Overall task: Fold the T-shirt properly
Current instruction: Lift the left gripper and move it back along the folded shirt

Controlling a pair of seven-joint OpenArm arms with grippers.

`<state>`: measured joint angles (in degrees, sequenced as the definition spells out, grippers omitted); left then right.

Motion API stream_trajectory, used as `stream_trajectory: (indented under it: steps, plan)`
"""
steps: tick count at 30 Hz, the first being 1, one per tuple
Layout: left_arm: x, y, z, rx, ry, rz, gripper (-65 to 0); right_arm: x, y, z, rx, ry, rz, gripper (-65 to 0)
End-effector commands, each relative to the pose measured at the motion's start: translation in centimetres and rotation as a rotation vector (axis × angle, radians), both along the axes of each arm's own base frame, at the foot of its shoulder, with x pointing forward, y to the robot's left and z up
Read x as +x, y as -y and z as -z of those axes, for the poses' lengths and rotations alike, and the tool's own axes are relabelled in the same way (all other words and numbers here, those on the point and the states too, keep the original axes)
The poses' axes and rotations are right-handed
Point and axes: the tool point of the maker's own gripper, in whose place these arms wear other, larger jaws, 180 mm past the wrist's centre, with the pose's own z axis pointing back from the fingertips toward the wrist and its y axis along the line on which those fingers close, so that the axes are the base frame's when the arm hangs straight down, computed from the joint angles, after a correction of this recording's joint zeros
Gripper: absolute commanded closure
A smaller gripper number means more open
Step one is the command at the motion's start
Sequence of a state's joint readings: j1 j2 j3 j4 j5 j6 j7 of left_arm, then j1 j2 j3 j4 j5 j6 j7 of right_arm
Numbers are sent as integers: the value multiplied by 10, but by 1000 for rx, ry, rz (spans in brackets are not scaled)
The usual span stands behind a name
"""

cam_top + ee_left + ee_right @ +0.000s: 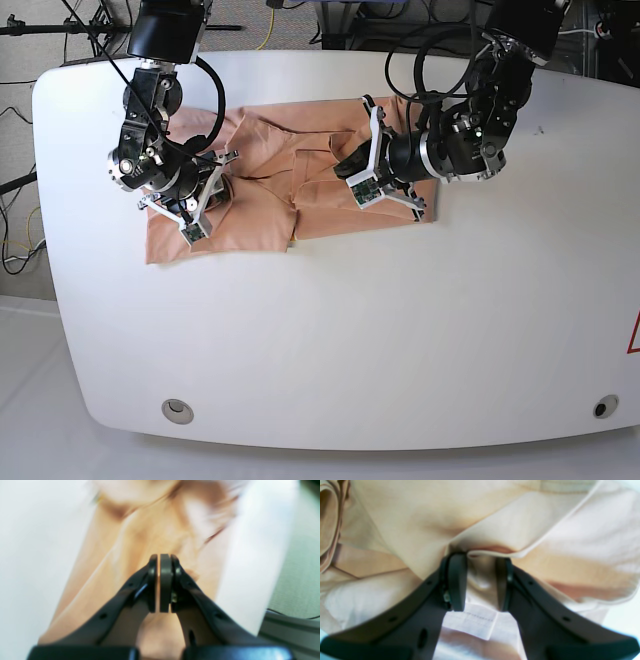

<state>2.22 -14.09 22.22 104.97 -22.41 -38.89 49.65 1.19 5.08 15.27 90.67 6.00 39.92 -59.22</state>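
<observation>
L wrist view
- left gripper (159,583): centre-bottom of frame, jaws pressed together w/ only a thin pale sliver betw. the pads; holding nothing.
- T-shirt (150,530): salmon cloth runs from lower left up to top centre, i.e. ahead of and under the jaws; long streak of fabric lines up roughly w/ the gripper's pointing direction.
- table (32,555): white, left side and a strip on the right.

R wrist view
- right gripper (480,585): centre, jaws partway apart, pale fabric and a stitched hem showing in the gap; not clamped on it.
- T-shirt (407,522): fills nearly the whole frame; a folded edge crosses just above the fingertips, left to right, dipping at centre. That edge is the nearest thing to catch, straight ahead of the jaws.

Base view
- T-shirt (260,200): upper-middle of table (330,340), long axis left-right, rumpled, with a seam or fold near mid-frame.
- right gripper (195,200): on frame's left, over the shirt's left part, close to its lower left corner.
- left gripper (365,165): on frame's right, over the shirt's right half, pointing left toward the middle.
- key relation: each arm sits over its own end; I judge a fold would bring one end across the long axis toward the other. Neither arm is clearly nearer the centre line.
</observation>
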Motion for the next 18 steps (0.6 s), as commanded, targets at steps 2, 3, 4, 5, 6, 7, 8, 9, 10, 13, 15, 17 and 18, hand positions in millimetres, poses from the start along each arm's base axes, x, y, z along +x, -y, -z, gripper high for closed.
stream_trajectory:
  steps: [2,3,4,5,6,7,8,9,10,13,15,17,18]
  plan:
    - [-1,13,-12,-85,1,12,-2,2,5,-4,-23,-1,-2,-198]
    - [-2,16,-5,-93,-27,8,-1,2,5,-3,-21,-1,-2,-197]
    - [-3,18,1,-100,-55,2,0,2,5,-3,-19,0,-1,-197]
    - [-3,18,4,-101,-62,-2,0,1,5,-3,-20,-1,-1,-197]
    - [-3,18,6,-101,-70,-5,0,1,5,-3,-20,-2,-1,-197]
    - [-3,18,8,-101,-77,-11,-1,1,5,-3,-20,-2,-1,-197]
    - [-2,17,10,-102,-85,-17,-1,1,5,-3,-21,-3,-2,-197]
    - [-2,17,13,-102,-92,-22,-1,1,5,-3,-21,-3,-1,-197]
    - [-2,17,15,-102,-98,-27,-2,1,5,-3,-21,-4,-1,-197]
    - [3,20,22,-115,-120,-52,-3,0,5,-3,-25,-8,-3,-195]
    - [7,22,26,-126,-130,-73,-3,0,5,-3,-27,-9,-4,-193]
    - [10,20,28,-128,-133,-90,-3,0,5,-4,-28,-6,-5,-192]
    - [12,19,28,-129,-133,-99,-4,0,5,-4,-28,-4,-5,-192]
